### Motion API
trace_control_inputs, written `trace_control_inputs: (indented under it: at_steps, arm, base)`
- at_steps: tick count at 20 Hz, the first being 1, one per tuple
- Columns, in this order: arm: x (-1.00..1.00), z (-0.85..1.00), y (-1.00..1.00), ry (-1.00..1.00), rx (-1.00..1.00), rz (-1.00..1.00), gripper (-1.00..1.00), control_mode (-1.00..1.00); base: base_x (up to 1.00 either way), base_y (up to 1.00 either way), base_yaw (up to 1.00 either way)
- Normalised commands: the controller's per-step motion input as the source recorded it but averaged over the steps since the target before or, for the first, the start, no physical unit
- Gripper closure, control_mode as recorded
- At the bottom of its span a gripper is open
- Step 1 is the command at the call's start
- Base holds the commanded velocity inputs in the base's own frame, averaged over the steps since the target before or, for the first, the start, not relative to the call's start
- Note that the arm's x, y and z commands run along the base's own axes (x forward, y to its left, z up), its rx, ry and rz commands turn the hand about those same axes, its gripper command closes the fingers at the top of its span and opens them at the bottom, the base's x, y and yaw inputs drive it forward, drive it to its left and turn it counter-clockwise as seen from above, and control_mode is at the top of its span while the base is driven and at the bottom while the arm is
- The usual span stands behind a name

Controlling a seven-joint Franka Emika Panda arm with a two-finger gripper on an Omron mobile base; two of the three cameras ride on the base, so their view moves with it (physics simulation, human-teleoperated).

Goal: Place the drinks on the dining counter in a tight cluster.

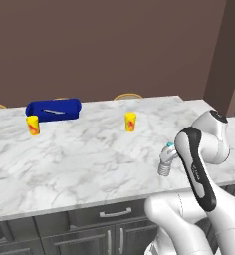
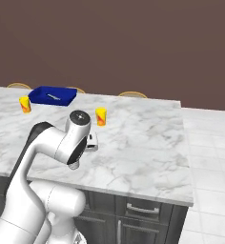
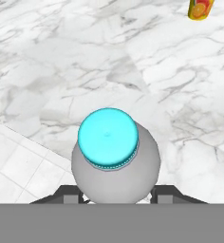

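The tool (image 3: 115,192) is clamped on the clear water bottle (image 3: 115,156), one dark finger on each side of its body at the bottom centre of the hand view, which looks straight down on the bottle's blue cap (image 3: 108,136). In the left base view the bottle shows at centre right, tilted, beside the arm's dark forearm and over the near right part of the marble table (image 1: 79,159). Whether its base touches the top or hangs just above it cannot be told.

Elsewhere on the table stand two short yellow cups, one at the far left (image 1: 33,125) and one at upper centre (image 1: 130,121), with a blue container (image 1: 54,109) lying behind the left cup. None of these are drinks to be gathered.

As a judgement, the task is at an early stage: one drink is in hand over the table and not yet released. The taller yellow bottle and the red-and-blue bottle are not seen on this stretch of table, so both seem left to bring and set close against the first.
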Motion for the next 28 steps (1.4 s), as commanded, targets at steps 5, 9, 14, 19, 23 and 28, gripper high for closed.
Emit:
trace_control_inputs:
  at_steps: [5, 9, 14, 19, 23, 28]
  arm:
    - [0.0, 0.0, 0.0, 0.0, 0.0, 0.0, 1.0, 1.0]
    - [0.0, 0.0, 0.0, 0.0, 0.0, 0.0, 1.0, 1.0]
    - [0.0, 0.0, 0.0, 0.0, 0.0, 0.0, 1.0, 1.0]
    - [0.0, 0.0, 0.0, 0.0, 0.0, 0.0, 1.0, 1.0]
    - [0.07, -0.01, 0.0, 0.0, -0.01, 0.0, 1.0, -1.0]
    - [0.36, -0.05, 0.0, 0.0, -0.02, 0.0, 1.0, -1.0]
  base:
    - [0.0, 0.0, 0.0]
    - [0.0, 0.0, 0.0]
    - [0.0, 0.0, 0.0]
    - [0.0, 0.0, 0.02]
    - [0.08, 0.0, 0.01]
    - [0.0, 0.0, 0.0]
